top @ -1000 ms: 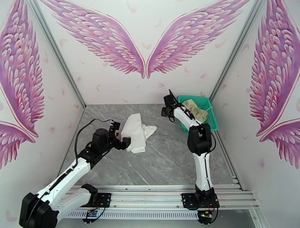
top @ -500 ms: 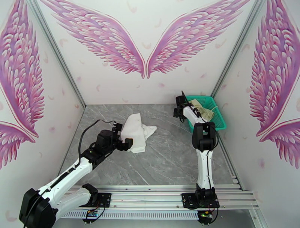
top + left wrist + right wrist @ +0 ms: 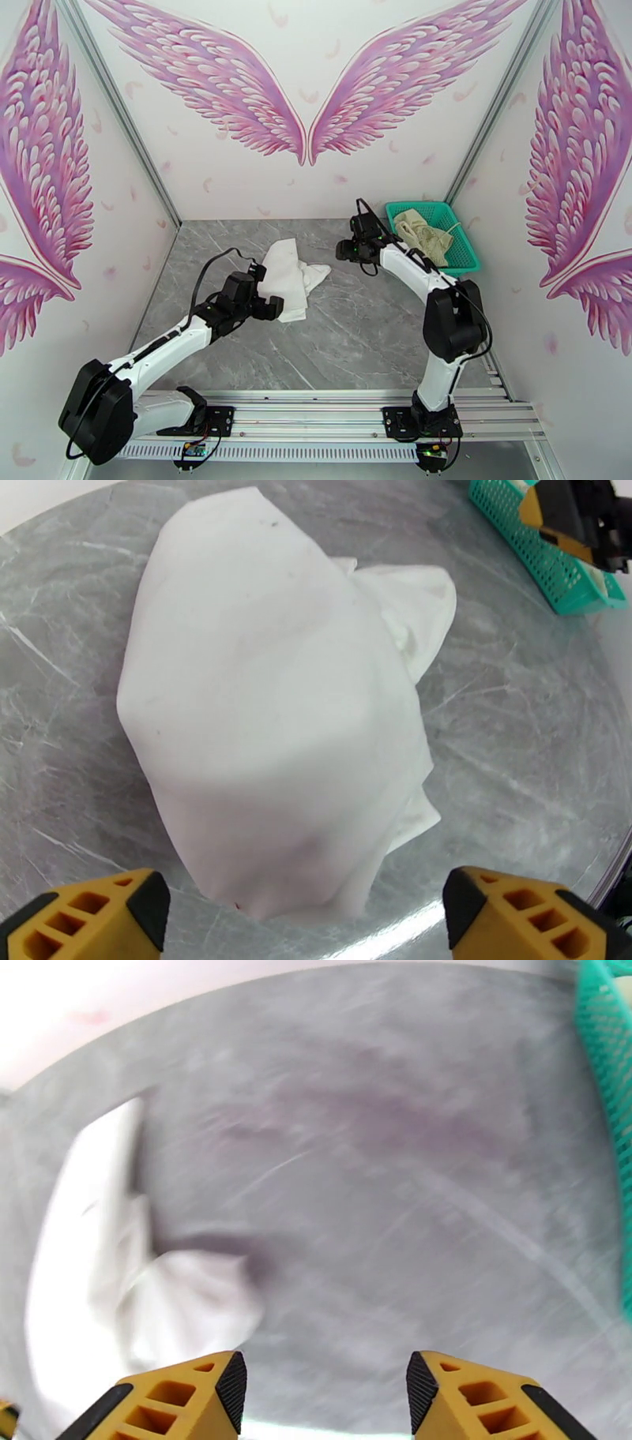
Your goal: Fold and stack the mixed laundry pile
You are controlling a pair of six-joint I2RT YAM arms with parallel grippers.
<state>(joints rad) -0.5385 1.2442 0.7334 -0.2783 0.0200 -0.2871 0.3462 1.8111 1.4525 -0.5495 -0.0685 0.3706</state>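
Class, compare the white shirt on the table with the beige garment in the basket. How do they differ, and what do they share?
Colour: the shirt is plain white, while the beige garment is a dull cream.
Place: the shirt lies loose on the table, while the beige garment sits inside the basket.
Spread: the shirt looks like the larger heap, and the beige garment is bunched more tightly.
Both are soft, rumpled cloth, not neatly folded.

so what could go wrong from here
The white shirt lies bunched in a lump, so the open left end effector at its near edge may pinch several layers and lift a wad. The open right end effector is close to the shirt's other side, and both arms reaching in could bump. The beige garment in the mesh basket might snag when pulled out.
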